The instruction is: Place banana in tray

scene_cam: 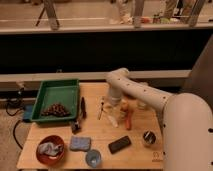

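Table: we see a wooden table (100,136) holding everything named below.
Arm: a white arm (145,94) comes in from the right and bends down over the table's middle.
Tray: the green tray (60,94) sits at the table's left rear, with a dark heap (55,109) inside.
Gripper: the gripper (111,104) hangs low, right of the tray and just above the banana; we cannot tell whether it is open or closed.
Banana: the banana (112,120) lies on the table outside the tray, near an orange carrot (129,120).
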### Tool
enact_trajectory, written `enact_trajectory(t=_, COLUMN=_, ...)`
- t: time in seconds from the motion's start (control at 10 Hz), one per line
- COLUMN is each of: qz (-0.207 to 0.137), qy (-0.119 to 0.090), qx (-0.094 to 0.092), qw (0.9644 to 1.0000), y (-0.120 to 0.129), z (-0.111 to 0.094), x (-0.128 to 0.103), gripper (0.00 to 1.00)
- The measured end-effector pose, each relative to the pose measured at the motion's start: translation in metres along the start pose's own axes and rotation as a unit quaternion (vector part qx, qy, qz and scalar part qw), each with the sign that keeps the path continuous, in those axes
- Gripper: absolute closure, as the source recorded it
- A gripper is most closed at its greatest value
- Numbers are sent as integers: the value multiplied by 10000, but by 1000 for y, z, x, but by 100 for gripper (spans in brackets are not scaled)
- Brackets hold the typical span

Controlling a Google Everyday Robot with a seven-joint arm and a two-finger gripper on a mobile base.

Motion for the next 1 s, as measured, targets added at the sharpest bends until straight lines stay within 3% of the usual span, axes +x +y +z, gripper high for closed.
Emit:
enact_trajectory(t=0.2, qz=-4, qy=-46, qx=-43, qw=10000, y=2, z=3, x=0, gripper=20)
enact_trajectory(t=1.0, qz=233, qy=250, qx=-214, qw=9992, y=8, z=10, x=12, gripper=20)
